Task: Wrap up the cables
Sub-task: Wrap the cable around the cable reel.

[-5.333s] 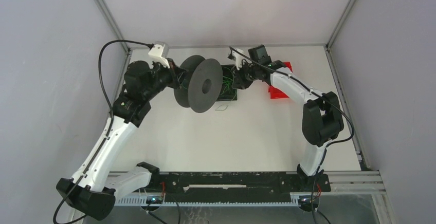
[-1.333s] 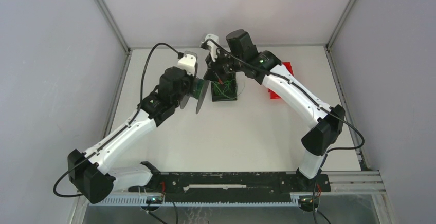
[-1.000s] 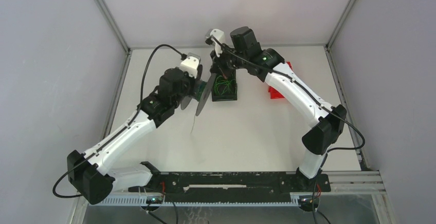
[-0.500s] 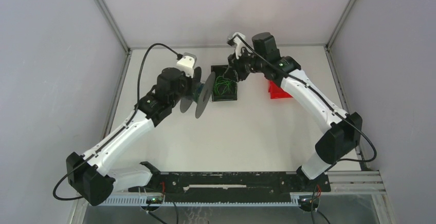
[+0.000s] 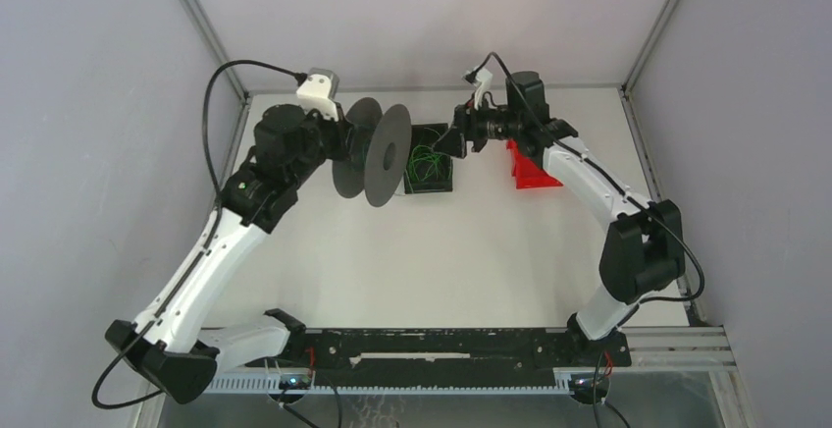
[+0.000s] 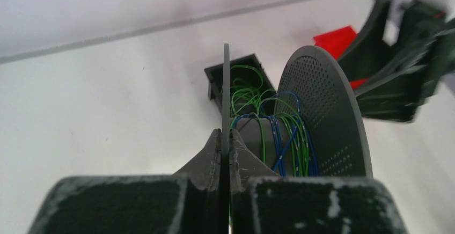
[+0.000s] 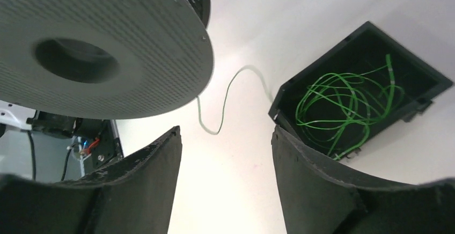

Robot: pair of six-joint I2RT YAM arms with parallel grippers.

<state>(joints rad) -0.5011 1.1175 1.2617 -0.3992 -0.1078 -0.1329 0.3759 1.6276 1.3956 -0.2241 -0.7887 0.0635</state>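
Winding spool point(image 7: 134, 24) and cables point(image 7: 343, 105).
The left gripper point(image 6: 225, 144) clamps the spool flange; the right gripper point(image 7: 225, 133), released and empty, faces green cables in a black box point(image 7: 416, 62).

My overhead camera sits high behind the arm bases, looking down and forward from well back, so it takes in the whole table point(image 5: 442, 251) with the left arm point(image 5: 196, 281) and the right arm point(image 5: 579, 168). My left wrist camera rides just behind the left fingers point(image 6: 204, 164) and looks along them, very close and edge-on to the spool point(image 6: 322, 116), with the black box point(image 6: 213, 83) and a red block point(image 6: 335, 38) beyond. My right wrist camera looks between the right fingers point(image 7: 311, 180) towards the tabletop from close by, catching the spool's flat face and the same box. All three views share the spool and the box.
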